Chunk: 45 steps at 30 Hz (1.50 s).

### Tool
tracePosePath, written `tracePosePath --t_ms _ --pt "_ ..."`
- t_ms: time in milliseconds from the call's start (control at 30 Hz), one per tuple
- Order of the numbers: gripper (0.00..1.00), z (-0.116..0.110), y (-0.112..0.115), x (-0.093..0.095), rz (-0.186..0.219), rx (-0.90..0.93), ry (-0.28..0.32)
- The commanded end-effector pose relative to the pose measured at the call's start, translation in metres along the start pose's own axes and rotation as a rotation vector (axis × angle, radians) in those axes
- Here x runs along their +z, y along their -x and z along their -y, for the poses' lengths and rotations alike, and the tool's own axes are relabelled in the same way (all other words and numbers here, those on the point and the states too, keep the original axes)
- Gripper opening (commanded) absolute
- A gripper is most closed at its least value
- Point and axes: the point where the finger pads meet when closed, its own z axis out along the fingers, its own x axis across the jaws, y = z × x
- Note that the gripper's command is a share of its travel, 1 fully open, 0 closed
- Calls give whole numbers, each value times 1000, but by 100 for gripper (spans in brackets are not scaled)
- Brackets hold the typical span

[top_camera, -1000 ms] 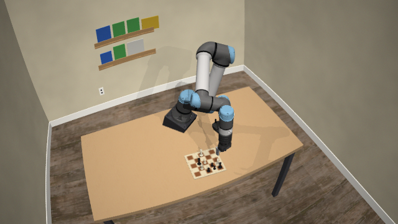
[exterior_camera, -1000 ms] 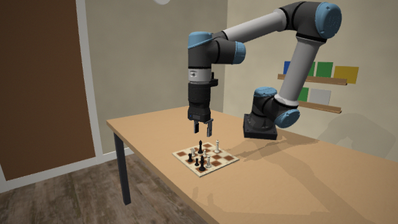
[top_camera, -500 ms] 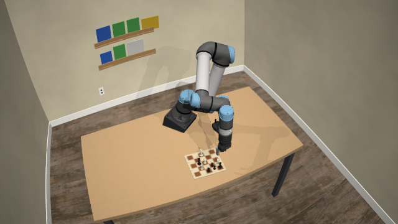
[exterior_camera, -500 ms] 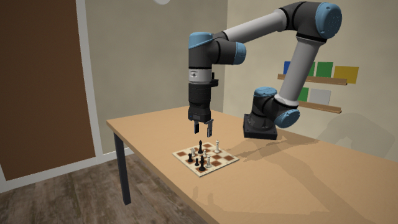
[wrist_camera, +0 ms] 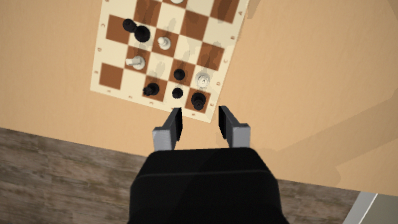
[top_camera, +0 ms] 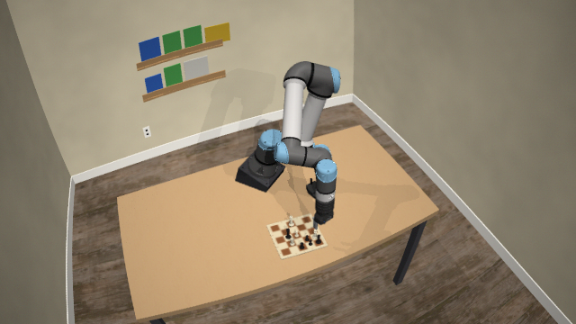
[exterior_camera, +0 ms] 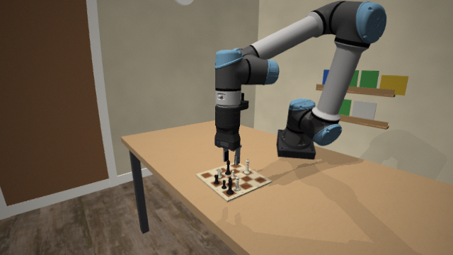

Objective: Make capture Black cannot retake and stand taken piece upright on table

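Observation:
A small chessboard [top_camera: 297,238] lies near the table's front edge; it also shows in the exterior view [exterior_camera: 233,177] and in the wrist view [wrist_camera: 167,52]. Several black and white pieces stand upright on it. My gripper [wrist_camera: 200,116] is open and empty. It points straight down and hangs a little above the board's corner [exterior_camera: 231,154]. A tall black piece [wrist_camera: 198,100] stands on the corner square just ahead of the fingertips, below them and apart from them. A white piece [wrist_camera: 202,78] stands on the square beyond it, and a black pawn [wrist_camera: 177,92] beside it.
The arm's base [top_camera: 260,173] stands on the table behind the board. The table's front edge [wrist_camera: 75,137] runs close behind the board's near side, with the wooden floor below it.

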Motion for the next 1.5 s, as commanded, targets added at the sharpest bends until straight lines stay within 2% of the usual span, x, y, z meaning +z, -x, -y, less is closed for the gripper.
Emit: tracePosePath --t_ms 0,1033,1467 --pt "79 -1 0 0 1 0 2" --pt "79 -1 0 1 1 0 2" --pt "79 -1 0 10 2 0 3"
